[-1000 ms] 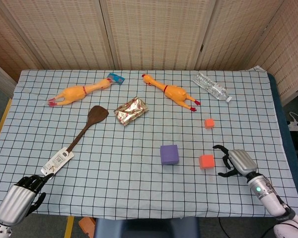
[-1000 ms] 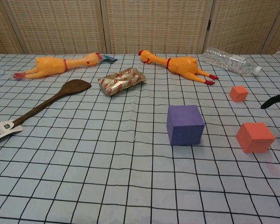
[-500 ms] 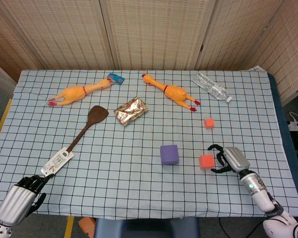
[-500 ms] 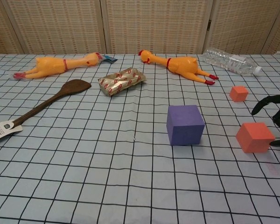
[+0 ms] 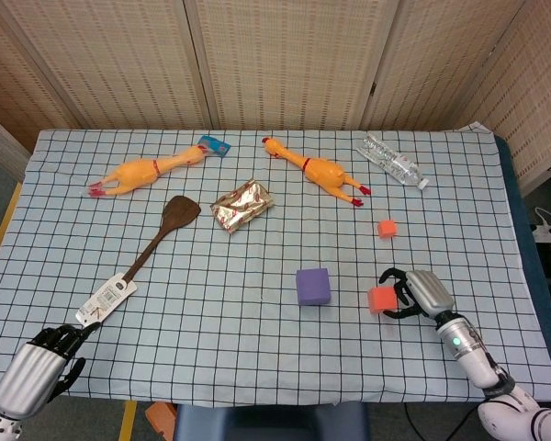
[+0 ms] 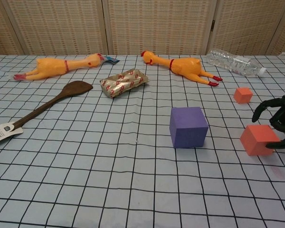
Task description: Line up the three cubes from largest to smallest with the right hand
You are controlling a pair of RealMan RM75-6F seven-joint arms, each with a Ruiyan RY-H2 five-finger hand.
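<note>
Left hand (image 5: 39,370) is resting at the near left corner of the table (image 5: 211,349), fingers curled in with nothing visible in them. Right hand (image 5: 421,293) is sitting near the right part of the near edge, fingers spread and curving around the right side of the medium orange cube (image 5: 381,299); fingertips (image 6: 260,110) are lying right at the cube's faces, but a firm hold cannot be told, so it is reading as open. Purple cube (image 5: 313,286), the largest, is standing just left of the orange one, apart from it, near the table's middle. Small orange cube (image 5: 387,228) is sitting farther back, well apart from the other two, toward the right edge. A wooden spatula (image 5: 151,248) with a paper tag is lying diagonally on the left side. A crumpled foil packet (image 5: 242,205) is lying beyond the purple cube. Along the far edge, two rubber chickens are lying, one left (image 5: 147,172) and one centre (image 5: 320,170), and a plastic bottle (image 5: 394,163) is lying toward the far right corner.
</note>
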